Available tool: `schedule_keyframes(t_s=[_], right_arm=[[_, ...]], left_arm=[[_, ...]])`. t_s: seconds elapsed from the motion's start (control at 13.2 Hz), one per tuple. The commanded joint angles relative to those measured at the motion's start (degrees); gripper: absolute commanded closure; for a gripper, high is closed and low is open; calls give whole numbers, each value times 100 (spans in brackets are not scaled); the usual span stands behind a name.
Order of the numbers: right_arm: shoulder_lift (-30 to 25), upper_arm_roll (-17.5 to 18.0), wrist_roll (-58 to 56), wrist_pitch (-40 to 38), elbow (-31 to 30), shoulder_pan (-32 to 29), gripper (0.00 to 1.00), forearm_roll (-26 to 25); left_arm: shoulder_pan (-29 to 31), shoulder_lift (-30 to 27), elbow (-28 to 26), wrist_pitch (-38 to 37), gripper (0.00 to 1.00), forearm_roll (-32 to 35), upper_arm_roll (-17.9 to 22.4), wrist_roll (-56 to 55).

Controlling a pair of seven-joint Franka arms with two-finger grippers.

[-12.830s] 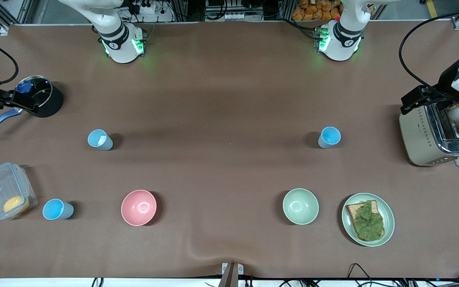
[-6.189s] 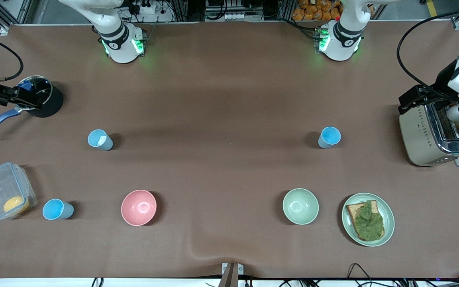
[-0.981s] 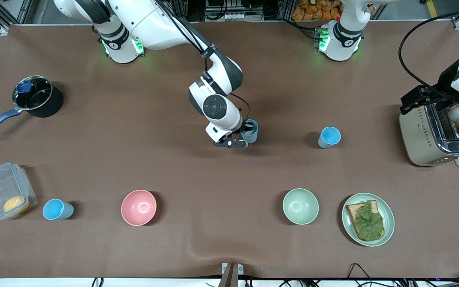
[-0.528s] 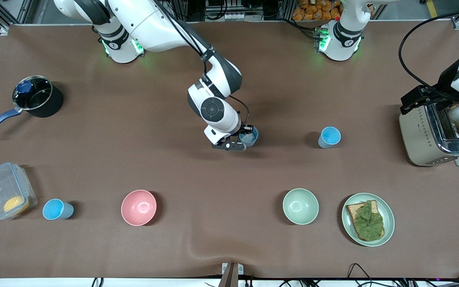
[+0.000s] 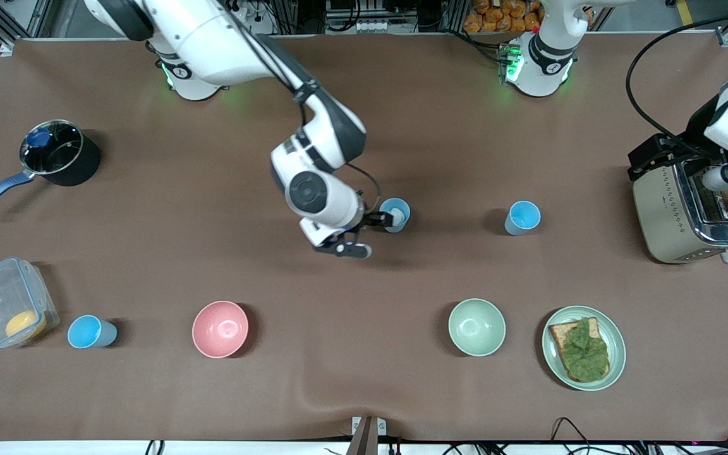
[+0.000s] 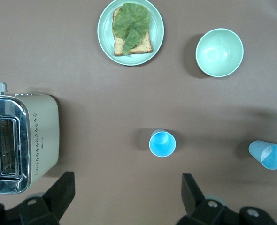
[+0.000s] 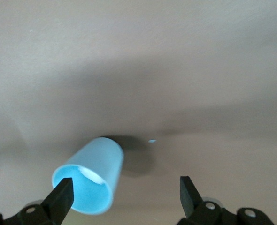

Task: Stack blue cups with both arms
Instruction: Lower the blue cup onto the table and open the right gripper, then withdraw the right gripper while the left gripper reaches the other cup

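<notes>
A blue cup with a white patch inside (image 5: 394, 213) stands on the table's middle; it also shows in the right wrist view (image 7: 94, 173) and the left wrist view (image 6: 269, 154). My right gripper (image 5: 364, 234) is open and empty beside it, with one finger (image 7: 63, 194) close to the rim. A second blue cup (image 5: 522, 217) stands toward the left arm's end and shows in the left wrist view (image 6: 162, 143). A third blue cup (image 5: 89, 332) stands near the front at the right arm's end. My left gripper (image 6: 129, 197) is open and empty, high up by the toaster.
A pink bowl (image 5: 220, 328) and a pale green bowl (image 5: 476, 327) stand nearer the front camera. A plate with toast and lettuce (image 5: 584, 347) and a toaster (image 5: 692, 208) are at the left arm's end. A dark pot (image 5: 60, 151) and a clear container (image 5: 10, 303) are at the right arm's end.
My right arm carried the white-patch cup from the right arm's end to the middle, set it down, let go and drew back from it. The left arm hardly moved.
</notes>
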Motion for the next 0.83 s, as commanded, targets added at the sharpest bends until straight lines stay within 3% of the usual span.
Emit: schedule_keyframes(t_s=[0.0, 0.23, 0.53, 0.75], right_arm=[[-508, 61, -632, -923, -42, -660, 0, 118], [-930, -1, -792, -1873, -42, -1223, 0, -40], [-1274, -18, -784, -2726, -68, -1655, 0, -1216], [-1423, -18, -836, -2991, -86, -1918, 0, -1420]], left_arm=[[-12, 176, 30, 125, 0, -109, -95, -24], [-91, 360, -477, 720, 0, -101, -227, -6], [-346, 721, -919, 1197, 0, -57, -245, 20], [-408, 994, -1104, 1260, 0, -48, -245, 47]])
